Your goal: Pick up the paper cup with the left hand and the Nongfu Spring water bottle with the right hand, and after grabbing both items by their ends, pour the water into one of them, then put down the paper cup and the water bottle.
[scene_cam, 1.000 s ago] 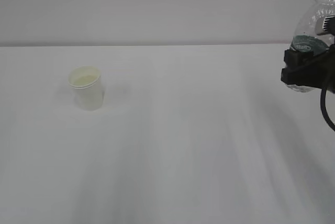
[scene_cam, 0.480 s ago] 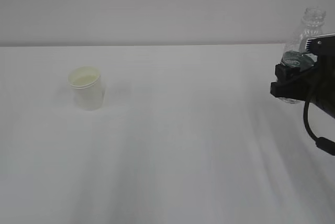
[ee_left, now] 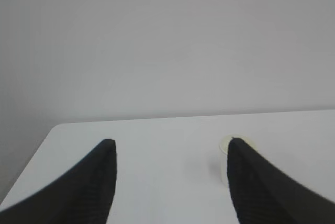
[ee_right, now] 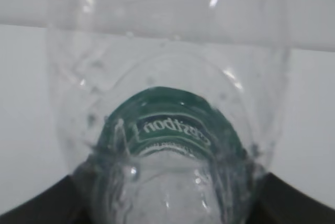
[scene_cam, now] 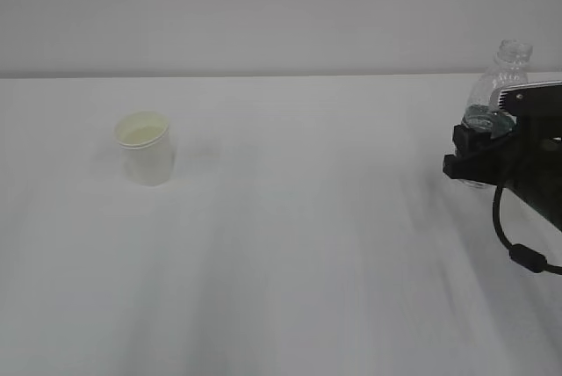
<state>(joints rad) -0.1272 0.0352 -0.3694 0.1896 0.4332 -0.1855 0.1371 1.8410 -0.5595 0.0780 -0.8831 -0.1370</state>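
Observation:
The white paper cup (scene_cam: 146, 148) stands upright on the table's left side, with no arm near it in the exterior view. In the left wrist view the paper cup (ee_left: 223, 157) is far ahead, partly hidden behind the right fingertip of my left gripper (ee_left: 170, 141), which is open with only bare table between its fingers. At the right edge my right gripper (scene_cam: 477, 153) is shut on the lower part of the clear C'estbon water bottle (scene_cam: 498, 77), which is upright, uncapped and low over the table. The bottle (ee_right: 167, 130) fills the right wrist view, green label showing, droplets inside.
A white table (scene_cam: 307, 244) runs to a pale wall (scene_cam: 263, 7) at the back. A black cable (scene_cam: 514, 249) loops below the right arm. The table's left edge (ee_left: 36, 156) shows in the left wrist view.
My right gripper has carried the bottle down and to the left, toward the table. The cup has not moved.

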